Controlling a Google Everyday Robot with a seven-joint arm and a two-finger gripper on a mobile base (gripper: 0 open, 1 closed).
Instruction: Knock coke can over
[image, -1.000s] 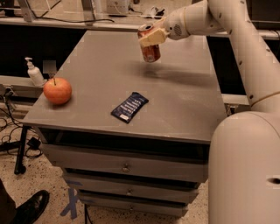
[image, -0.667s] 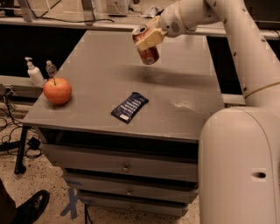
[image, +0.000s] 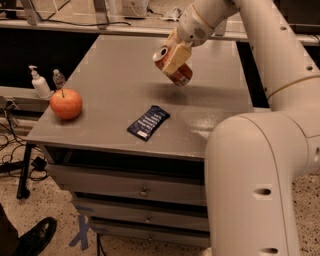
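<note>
Hand (image: 173, 62) grips the coke can (image: 183, 75), which is tilted with its top to the left, in the air above the table (image: 107, 67). Apple (image: 66, 104) at left edge, blue packet (image: 148, 121) near front.

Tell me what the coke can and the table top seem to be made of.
Coke can: likely aluminium, glossy red print, silvery top rim; held tilted by the gripper above the table's far part. Table top: smooth grey, matte with soft reflections; painted metal or laminate, cannot tell.
</note>
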